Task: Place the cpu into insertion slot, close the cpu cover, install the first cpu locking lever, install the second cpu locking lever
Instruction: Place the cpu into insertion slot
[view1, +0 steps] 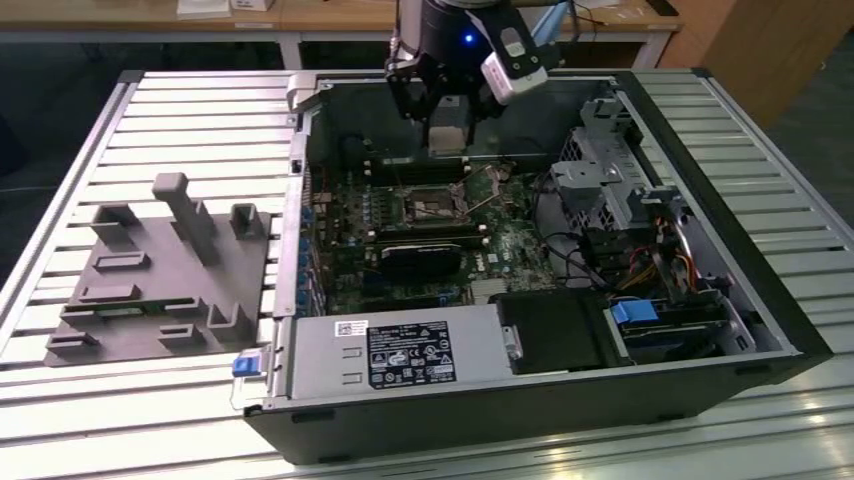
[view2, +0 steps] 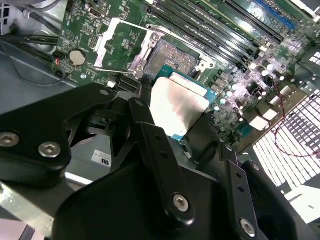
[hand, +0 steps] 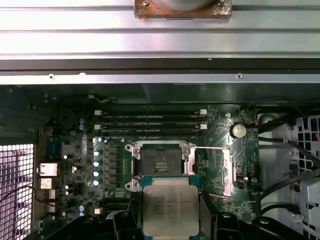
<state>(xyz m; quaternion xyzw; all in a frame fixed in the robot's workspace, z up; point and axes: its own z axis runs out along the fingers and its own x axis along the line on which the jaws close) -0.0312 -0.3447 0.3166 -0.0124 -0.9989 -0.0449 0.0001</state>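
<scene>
My gripper (view1: 449, 128) hangs over the open computer case, shut on the cpu (view1: 449, 142), a flat square chip with a silver-grey top. In both wrist views the cpu (hand: 170, 204) (view2: 176, 106) sits between the black fingers (hand: 123, 222), held by its edges. The insertion slot (view1: 430, 205) (hand: 160, 160) (view2: 173, 57) lies below on the green motherboard with its dark pin field bare. The cpu cover (hand: 220, 170) (view2: 119, 46) is swung open and lies beside the slot. A thin locking lever (hand: 210, 148) stands released next to it.
A black rectangular block (view1: 420, 258) and memory slots (hand: 150, 120) flank the slot. The case wall (view1: 300, 180), a drive cage (view1: 601, 175) with cables and the power supply (view1: 387, 355) ring the board. A grey fixture (view1: 160, 270) stands on the slatted table at the exterior view's left.
</scene>
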